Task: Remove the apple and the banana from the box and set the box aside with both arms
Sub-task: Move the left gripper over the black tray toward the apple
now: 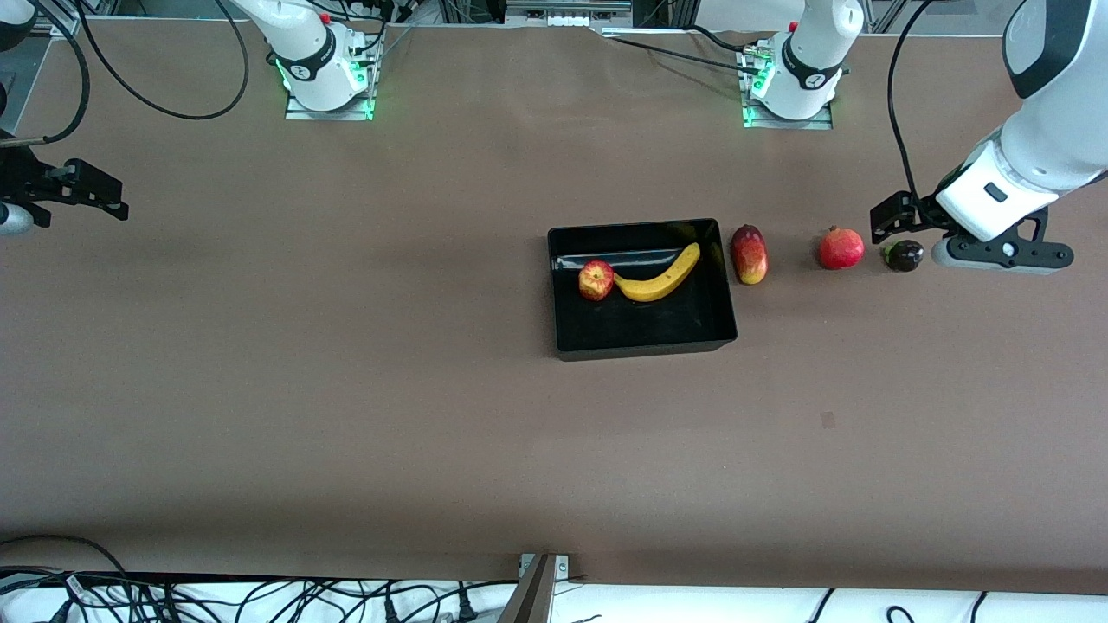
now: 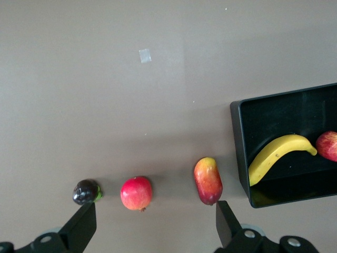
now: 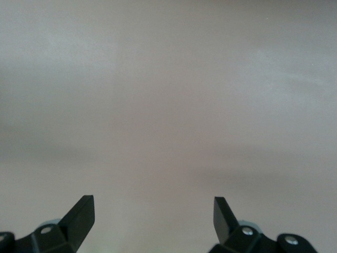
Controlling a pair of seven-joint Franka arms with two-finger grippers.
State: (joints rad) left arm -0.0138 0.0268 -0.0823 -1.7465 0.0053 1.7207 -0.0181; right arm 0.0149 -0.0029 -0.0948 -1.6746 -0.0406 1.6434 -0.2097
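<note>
The black box stands mid-table. The red-and-yellow apple and the curved yellow banana lie in it, touching. The left wrist view shows the box, the banana and part of the apple. My left gripper is open and empty, up in the air at the left arm's end of the table, over a row of loose fruits. My right gripper is open and empty over bare table at the right arm's end.
Three other fruits lie in a row beside the box toward the left arm's end: a red-yellow oblong one, a red round one and a small dark purple one. A small tape patch marks the table.
</note>
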